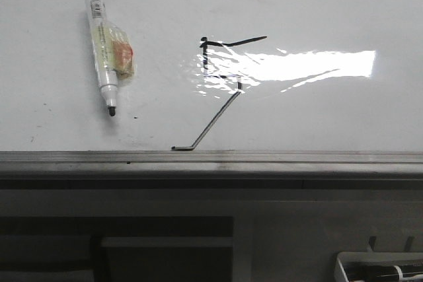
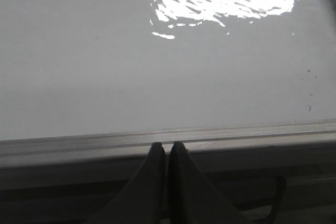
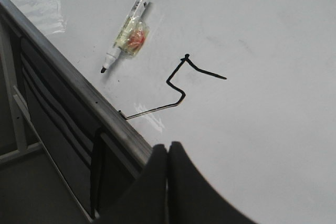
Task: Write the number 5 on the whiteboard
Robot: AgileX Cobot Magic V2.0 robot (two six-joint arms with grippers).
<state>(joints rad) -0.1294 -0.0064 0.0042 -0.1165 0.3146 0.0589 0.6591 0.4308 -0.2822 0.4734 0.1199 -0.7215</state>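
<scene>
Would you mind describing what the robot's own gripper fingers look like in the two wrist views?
Both the left gripper and the right gripper show two dark, near-black fingers, smooth and matte, broad at the base and tapering to narrow tips. No cables, markings or labels are visible on them.

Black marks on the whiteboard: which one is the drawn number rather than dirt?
The number 5 is the long angular line at the whiteboard centre, running down to the metal rim. The others are tiny specks.
</scene>
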